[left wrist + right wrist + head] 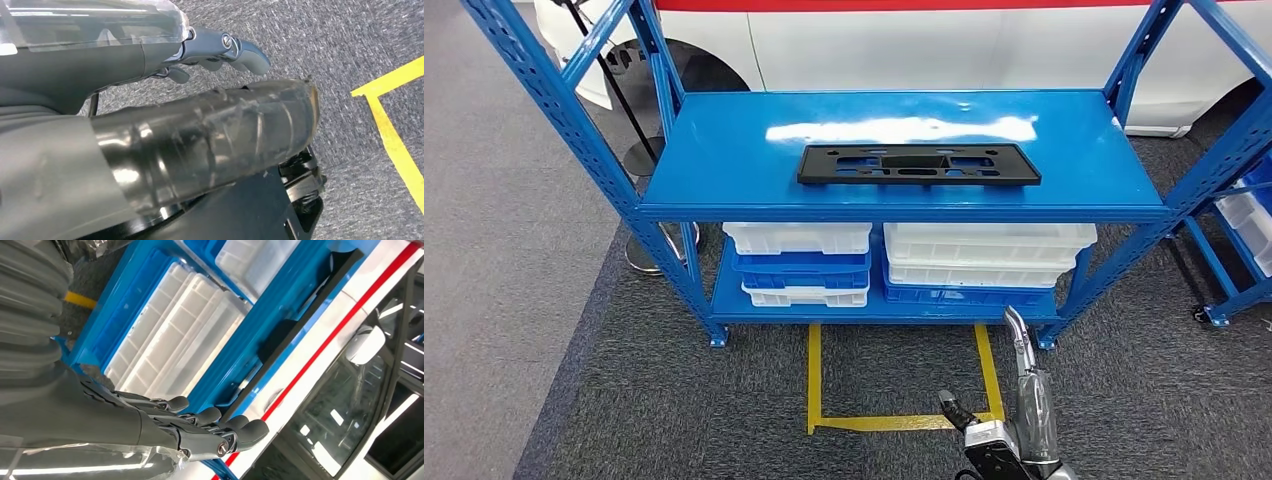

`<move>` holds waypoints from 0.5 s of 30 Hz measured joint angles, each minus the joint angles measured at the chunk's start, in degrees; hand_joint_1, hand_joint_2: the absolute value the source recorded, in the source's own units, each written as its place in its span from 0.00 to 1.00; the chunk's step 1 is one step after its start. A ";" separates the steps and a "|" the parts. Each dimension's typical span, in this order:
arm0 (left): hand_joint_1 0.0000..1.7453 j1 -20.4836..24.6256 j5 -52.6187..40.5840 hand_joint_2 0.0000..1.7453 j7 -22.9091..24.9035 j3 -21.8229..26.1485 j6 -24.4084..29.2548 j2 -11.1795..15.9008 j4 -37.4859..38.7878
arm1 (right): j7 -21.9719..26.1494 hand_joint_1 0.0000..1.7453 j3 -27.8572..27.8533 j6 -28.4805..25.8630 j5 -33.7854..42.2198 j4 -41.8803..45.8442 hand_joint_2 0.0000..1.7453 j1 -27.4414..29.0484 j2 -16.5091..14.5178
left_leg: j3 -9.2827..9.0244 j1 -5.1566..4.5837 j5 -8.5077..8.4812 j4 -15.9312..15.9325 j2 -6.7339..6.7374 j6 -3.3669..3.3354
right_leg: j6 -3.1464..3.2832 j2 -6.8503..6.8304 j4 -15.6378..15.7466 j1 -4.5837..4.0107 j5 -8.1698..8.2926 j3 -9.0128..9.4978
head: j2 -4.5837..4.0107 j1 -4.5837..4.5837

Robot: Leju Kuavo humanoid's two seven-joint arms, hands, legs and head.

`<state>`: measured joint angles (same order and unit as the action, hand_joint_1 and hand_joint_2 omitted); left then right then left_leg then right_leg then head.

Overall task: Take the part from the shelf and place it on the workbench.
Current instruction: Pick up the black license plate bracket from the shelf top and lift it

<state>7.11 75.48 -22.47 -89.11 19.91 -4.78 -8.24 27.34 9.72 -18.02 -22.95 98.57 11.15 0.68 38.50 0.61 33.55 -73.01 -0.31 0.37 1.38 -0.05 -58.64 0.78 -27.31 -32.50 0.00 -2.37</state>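
The part (918,164) is a flat black plastic plate with cut-outs. It lies flat on the top board of the blue shelf (724,150), near the front edge. In the right wrist view the part (278,337) shows edge-on above the shelf's front lip. My right hand (1012,420) is in front of the shelf, at about the height of the top board, its fingers (210,417) stretched forward and slightly up, holding nothing. My left hand (220,50) hangs over the carpet, its fingers loosely extended, with nothing in it.
White and blue bins (796,262) and a larger white stack (984,255) fill the lower shelf. A white car (924,40) stands right behind the shelf. Yellow tape (814,380) marks the grey carpet in front. Another blue rack (1249,220) stands at the right.
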 joint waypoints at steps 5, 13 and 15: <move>0.00 0.13 -0.04 0.00 0.00 0.00 -0.04 0.01 0.00 | -0.25 0.00 -0.60 -0.05 -0.59 0.01 1.00 0.04 0.31 | -6.30 -0.35 -6.36 14.49 0.00 -1.07 | -0.99 0.09 -0.23 -0.31 -0.44 0.31 | 0.00 -0.03; 0.00 0.12 -0.03 0.00 0.00 0.00 -0.09 0.00 0.00 | -0.42 0.00 -1.07 -0.37 -1.40 0.44 1.00 0.48 0.91 | -6.98 -0.11 -6.52 15.63 0.13 -3.06 | -3.13 0.08 -13.74 0.04 -7.14 -6.41 | 0.00 -0.11; 0.00 0.04 0.03 0.00 0.00 0.00 -0.11 0.01 0.00 | -0.55 0.00 -1.31 -0.70 -1.90 0.45 1.00 0.90 1.15 | -7.16 -0.12 -6.27 15.53 0.08 -3.07 | -3.27 0.07 -15.30 0.12 -6.16 -7.66 | 0.00 -0.10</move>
<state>7.15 75.52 -22.47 -89.11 19.80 -4.77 -8.24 26.79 8.41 -18.73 -24.85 99.02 12.05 1.82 31.34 0.49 27.27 -57.49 -0.23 -2.71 -1.89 0.02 -73.94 0.90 -33.46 -40.16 0.00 -2.48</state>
